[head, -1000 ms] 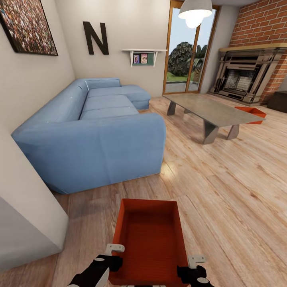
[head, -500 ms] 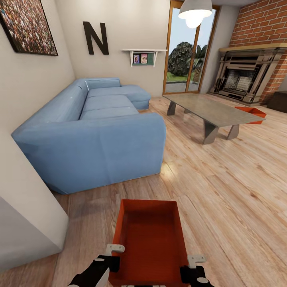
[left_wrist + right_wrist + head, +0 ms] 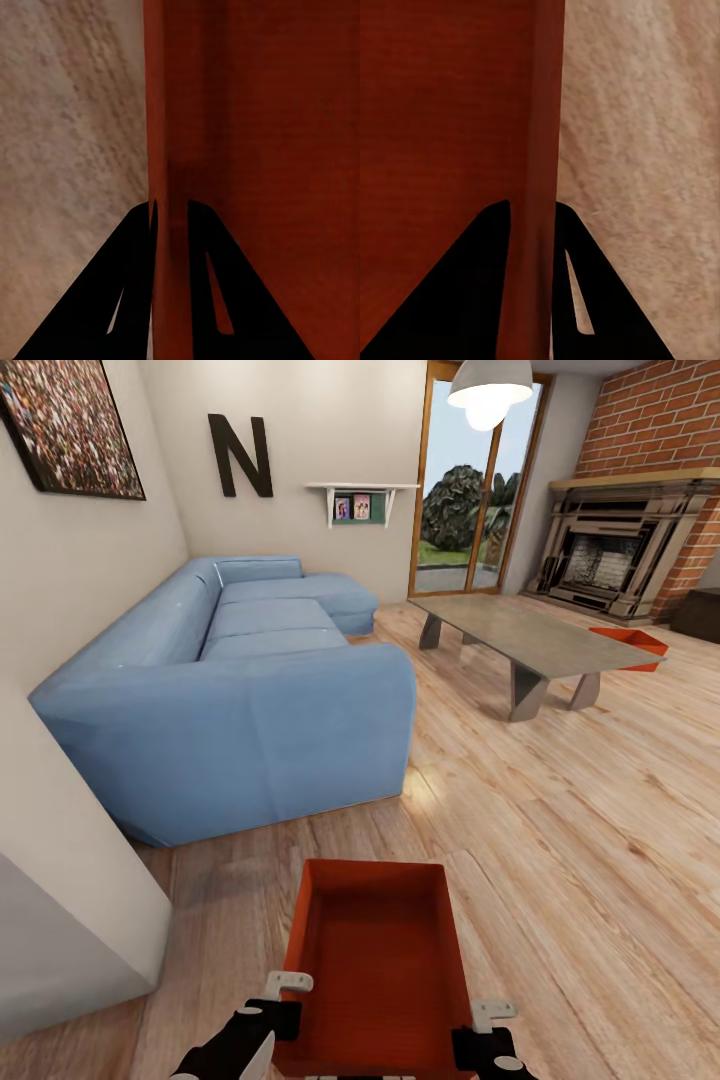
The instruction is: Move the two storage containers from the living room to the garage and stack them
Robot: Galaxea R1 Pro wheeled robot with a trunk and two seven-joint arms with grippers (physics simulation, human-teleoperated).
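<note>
An orange-red storage container (image 3: pixel 375 960) sits in front of me, low in the head view, over the light wood-plank floor of the living room. My left gripper (image 3: pixel 283 1015) is shut on its left wall, seen edge-on as the container wall (image 3: pixel 169 180) between the black fingers (image 3: pixel 135 277). On the opposite side my right gripper (image 3: pixel 478 1032) is shut on the right wall, the container wall (image 3: pixel 540 150) pinched between its fingers (image 3: pixel 480 285). The second storage container (image 3: pixel 628 646) lies on the floor far right, beyond the grey low table (image 3: pixel 530 635).
A blue sectional sofa (image 3: pixel 240 690) fills the left middle. A white wall corner (image 3: pixel 70 900) juts in at near left. The brick fireplace (image 3: pixel 620 555) and glass doors (image 3: pixel 470 490) stand at the back. Open plank floor lies to the right.
</note>
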